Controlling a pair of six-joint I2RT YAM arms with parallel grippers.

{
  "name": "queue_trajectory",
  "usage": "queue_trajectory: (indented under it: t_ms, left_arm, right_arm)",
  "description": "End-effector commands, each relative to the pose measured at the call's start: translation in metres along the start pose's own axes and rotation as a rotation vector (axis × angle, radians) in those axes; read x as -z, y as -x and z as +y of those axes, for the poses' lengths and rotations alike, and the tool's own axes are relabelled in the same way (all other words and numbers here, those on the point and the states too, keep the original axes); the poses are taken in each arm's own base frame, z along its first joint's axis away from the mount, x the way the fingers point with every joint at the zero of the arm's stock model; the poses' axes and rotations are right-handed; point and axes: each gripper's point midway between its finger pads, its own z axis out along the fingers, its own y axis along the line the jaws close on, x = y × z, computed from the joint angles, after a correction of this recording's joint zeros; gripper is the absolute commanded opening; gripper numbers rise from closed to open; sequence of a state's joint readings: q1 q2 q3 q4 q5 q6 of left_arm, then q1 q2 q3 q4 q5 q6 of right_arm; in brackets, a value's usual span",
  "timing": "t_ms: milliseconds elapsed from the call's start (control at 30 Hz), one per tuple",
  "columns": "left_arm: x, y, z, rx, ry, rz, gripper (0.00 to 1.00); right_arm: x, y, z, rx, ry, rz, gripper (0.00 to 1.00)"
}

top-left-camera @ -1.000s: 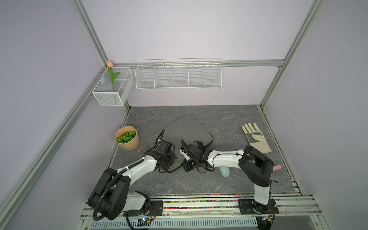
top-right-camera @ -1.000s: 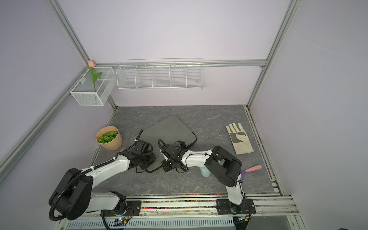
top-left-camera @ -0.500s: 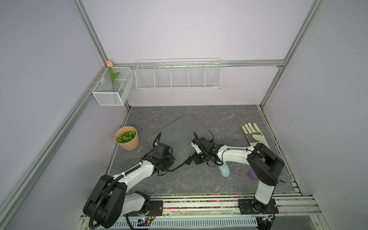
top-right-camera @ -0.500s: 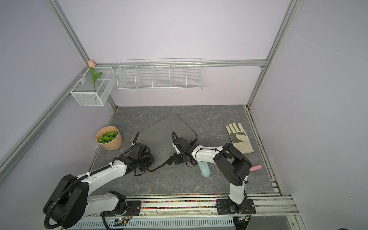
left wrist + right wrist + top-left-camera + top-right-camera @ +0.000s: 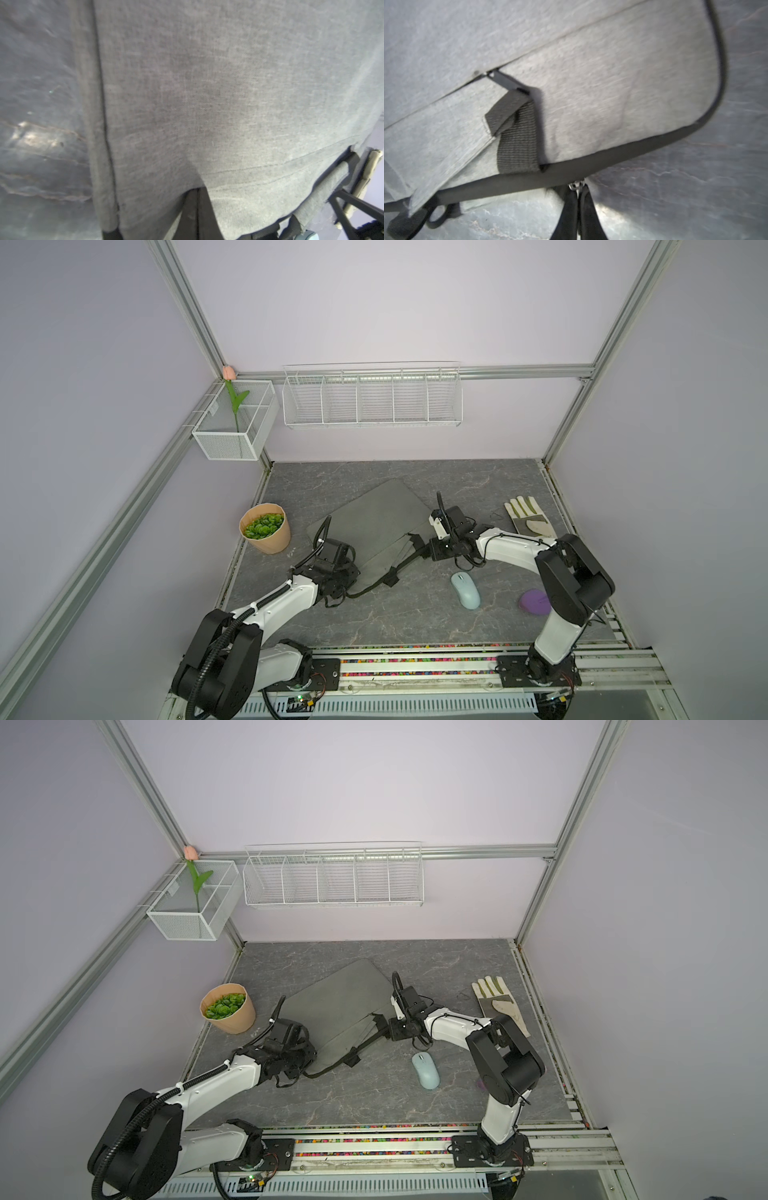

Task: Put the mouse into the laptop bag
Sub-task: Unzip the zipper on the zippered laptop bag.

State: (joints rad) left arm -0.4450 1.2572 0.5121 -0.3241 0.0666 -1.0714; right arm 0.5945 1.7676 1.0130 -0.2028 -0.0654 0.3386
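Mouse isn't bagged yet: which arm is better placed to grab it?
Probably right: the mouse lies near that arm, though right fingers pinch the laptop bag zipper pull; left fingers grip its opposite corner.

Left arm (image 5: 274, 605): base at the near-left corner of the table (image 5: 395, 626), elbow folded low, forearm stretched forward and rightward. The left gripper (image 5: 354, 572) sits low, its jaws pinched together on the near-left corner fabric of the laptop bag (image 5: 374, 522). Right arm (image 5: 511, 547): base at the near-right corner, upper link upright, forearm reaching leftward and nearly level, right gripper (image 5: 423, 551) low, jaws clamped on the zipper pull (image 5: 577, 184) at the bag's near edge.
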Motion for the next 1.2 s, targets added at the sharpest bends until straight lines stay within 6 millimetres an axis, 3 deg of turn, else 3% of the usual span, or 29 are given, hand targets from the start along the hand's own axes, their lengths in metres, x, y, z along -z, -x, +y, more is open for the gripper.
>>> queue_trajectory:
  t_ms: [0, 67, 233, 300, 400, 533, 767, 967, 1167]
  left_arm:
    - [0.006, -0.013, 0.087, -0.024, 0.376, 0.040, 0.00]
    - [0.017, 0.000, 0.063, -0.050, 0.340, 0.015, 0.00]
    - [0.061, 0.037, -0.029, -0.136, 0.156, -0.114, 0.00]
    - [0.070, 0.039, -0.065, -0.165, 0.061, -0.131, 0.00]
    - [0.062, 0.028, -0.095, -0.191, -0.013, -0.096, 0.00]
    - [0.032, 0.001, -0.107, -0.209, -0.033, -0.012, 0.00]
    - [-0.014, -0.040, -0.121, -0.237, -0.054, 0.096, 0.00]
    - [-0.045, -0.044, -0.076, -0.193, 0.055, 0.126, 0.00]
    - [-0.061, -0.041, -0.039, -0.152, 0.122, 0.138, 0.00]
  right_arm:
    - [0.008, -0.003, 0.001, -0.004, 0.019, 0.003, 0.07]
    - [0.010, -0.008, 0.008, 0.003, 0.033, 0.010, 0.07]
    - [0.012, -0.024, 0.034, 0.058, 0.053, 0.029, 0.07]
    - [0.012, -0.032, 0.050, 0.081, 0.070, 0.044, 0.07]
    - [0.012, -0.041, 0.070, 0.091, 0.112, 0.057, 0.07]
    - [0.012, -0.048, 0.087, 0.092, 0.164, 0.075, 0.07]
    - [0.007, -0.057, 0.064, 0.099, 0.072, 0.090, 0.07]
    - [0.009, -0.057, 0.027, 0.042, 0.016, 0.088, 0.07]
    - [0.018, -0.040, -0.005, -0.008, -0.019, 0.050, 0.07]
